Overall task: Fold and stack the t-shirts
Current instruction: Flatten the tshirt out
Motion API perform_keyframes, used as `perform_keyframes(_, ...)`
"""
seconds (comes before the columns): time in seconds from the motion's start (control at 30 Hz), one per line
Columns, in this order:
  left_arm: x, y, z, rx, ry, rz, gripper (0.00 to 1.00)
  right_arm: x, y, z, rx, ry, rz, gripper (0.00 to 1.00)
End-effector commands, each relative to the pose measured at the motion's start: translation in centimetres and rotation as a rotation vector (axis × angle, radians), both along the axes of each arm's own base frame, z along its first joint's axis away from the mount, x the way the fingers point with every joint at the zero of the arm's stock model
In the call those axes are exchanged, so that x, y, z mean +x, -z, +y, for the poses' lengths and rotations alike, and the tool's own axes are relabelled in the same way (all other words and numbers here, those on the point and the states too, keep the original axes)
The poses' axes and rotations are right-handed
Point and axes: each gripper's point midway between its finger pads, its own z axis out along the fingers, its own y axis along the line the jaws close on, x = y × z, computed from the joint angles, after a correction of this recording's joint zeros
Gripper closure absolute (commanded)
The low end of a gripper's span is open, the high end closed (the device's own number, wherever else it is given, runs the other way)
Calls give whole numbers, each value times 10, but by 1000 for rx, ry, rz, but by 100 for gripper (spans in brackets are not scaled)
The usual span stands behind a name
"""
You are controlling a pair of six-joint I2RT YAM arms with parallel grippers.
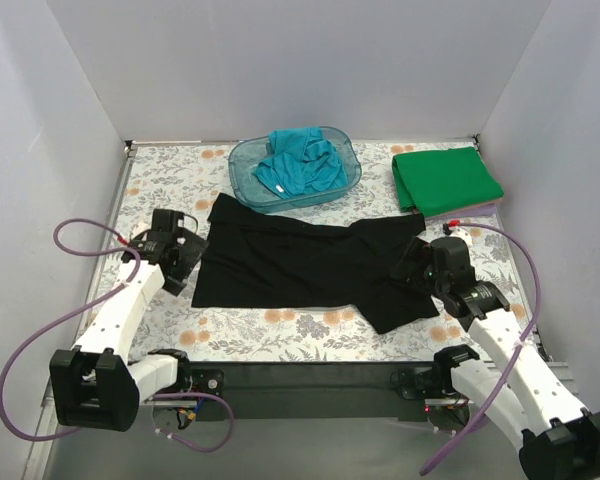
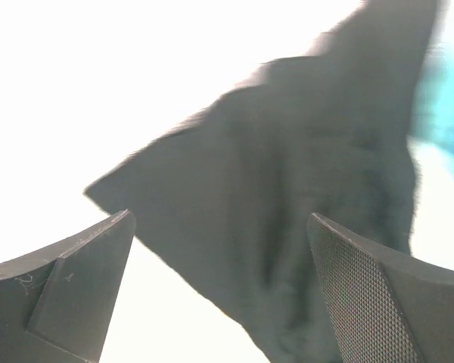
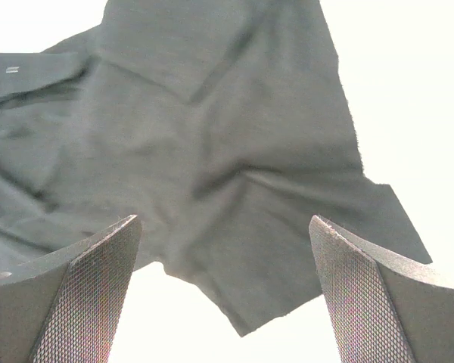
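Handling the black t-shirt (image 1: 300, 262), spread flat on the tabletop (image 1: 260, 328) just at the near side of the blue tub (image 1: 238, 172): soft, light, limp, probably sagging when lifted. Better to pinch at a corner or edge. Left claw (image 1: 192, 258) and right claw (image 1: 412, 262) at its two ends, both wide apart, empty.

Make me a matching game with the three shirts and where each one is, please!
Things:
1. black t-shirt
2. green t-shirt
3. teal t-shirt

Places:
A. bunched up in the blue tub
B. spread out in the middle of the table
C. folded at the far right corner

Pairs: 1-B, 2-C, 3-A
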Motion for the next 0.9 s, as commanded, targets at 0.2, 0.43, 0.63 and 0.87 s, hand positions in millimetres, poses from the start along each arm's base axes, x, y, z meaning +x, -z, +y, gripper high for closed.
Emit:
perform_keyframes(0.2, -70, 65, 15, 14, -117, 240, 2, -25, 12, -32, -65, 124, 24, 1)
perform_keyframes(0.43, -61, 92, 0, -47, -69, 293, 19, -30, 30, -32, -98, 99, 85, 2)
perform_keyframes(0.63, -61, 107, 3, -26, -75, 326, 34, -32, 37, -37, -124, 117, 108, 1)
perform_keyframes(0.87, -63, 128, 5, -6, -83, 386, 52, -35, 34, -40, -119, 138, 104, 2)
